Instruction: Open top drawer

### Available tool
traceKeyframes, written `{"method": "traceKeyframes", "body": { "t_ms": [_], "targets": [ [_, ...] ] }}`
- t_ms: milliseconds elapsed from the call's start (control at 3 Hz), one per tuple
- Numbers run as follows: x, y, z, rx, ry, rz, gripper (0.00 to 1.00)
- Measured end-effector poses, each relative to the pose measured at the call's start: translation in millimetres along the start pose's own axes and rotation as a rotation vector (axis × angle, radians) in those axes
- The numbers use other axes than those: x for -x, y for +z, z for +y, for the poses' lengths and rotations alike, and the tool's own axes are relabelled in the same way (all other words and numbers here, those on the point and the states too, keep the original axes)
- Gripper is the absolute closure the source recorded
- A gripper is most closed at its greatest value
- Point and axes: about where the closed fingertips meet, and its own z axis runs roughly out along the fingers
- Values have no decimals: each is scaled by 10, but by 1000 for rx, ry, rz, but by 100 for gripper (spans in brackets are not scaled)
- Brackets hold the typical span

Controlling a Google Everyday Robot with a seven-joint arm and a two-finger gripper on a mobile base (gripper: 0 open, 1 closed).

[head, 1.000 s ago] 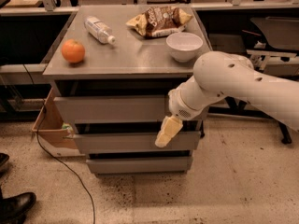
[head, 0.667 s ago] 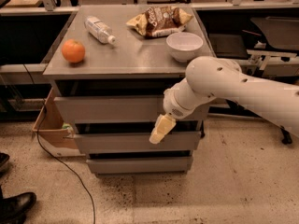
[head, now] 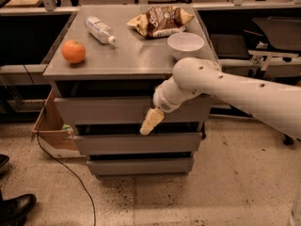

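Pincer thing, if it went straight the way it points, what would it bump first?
The pincer hangs at the top drawer's lower edge, pointing down and left. It would probably bump the middle drawer front first, though depth is unclear.

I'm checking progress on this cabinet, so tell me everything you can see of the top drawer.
The top drawer shows a wide, flat grey front, metal by its look, with no handle. It sits directly under the cabinet top and above the middle drawer front. No interior shows, so it looks shut or nearly so. The cream tool hangs at its lower edge, right of centre, pointing down-left; whether they touch cannot be told.
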Motion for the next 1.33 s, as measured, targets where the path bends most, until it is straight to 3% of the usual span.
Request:
{"method": "traceKeyframes", "body": {
  "t_ms": [333, 667, 1333],
  "targets": [
    [23, 121, -113, -1, 4, -12, 0],
    [32, 206, -173, 1, 14, -30, 19],
    [-128, 94, -64, -14, 42, -57, 66]
  ]
}}
